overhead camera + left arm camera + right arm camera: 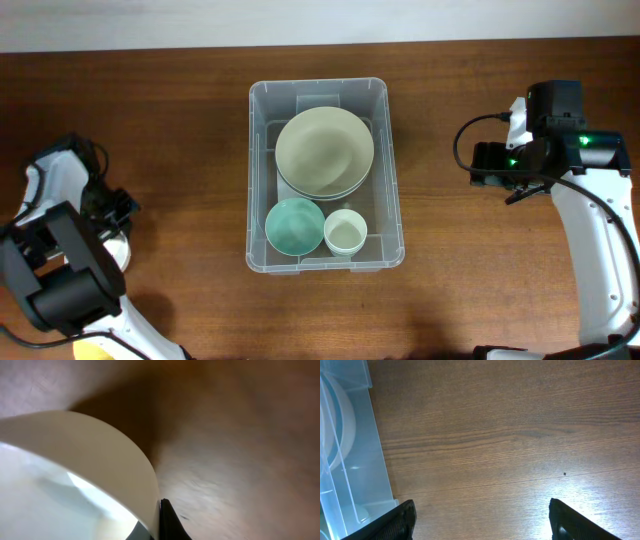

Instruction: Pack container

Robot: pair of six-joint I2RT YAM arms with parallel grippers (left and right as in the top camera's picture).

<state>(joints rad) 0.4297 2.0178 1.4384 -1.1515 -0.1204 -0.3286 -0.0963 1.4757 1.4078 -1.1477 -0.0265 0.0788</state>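
The clear plastic container [252, 180] stands mid-table. It holds stacked pale green plates [325, 150], a teal bowl [294, 225] and a small white cup [345, 234]. My left gripper [112, 228] is at the far left, over a white bowl [120, 252]. In the left wrist view its fingers [159, 522] pinch the white bowl's wall [90, 455], the black finger on the outside. My right gripper [485, 165] is open and empty over bare wood to the right of the container; its fingers [482, 520] are wide apart, with the container's corner [355, 460] at the left.
The brown wooden table [180, 150] runs to a pale wall at the back. A yellow object [90, 352] shows at the bottom left edge beneath the left arm. Cables hang by the right arm [470, 140].
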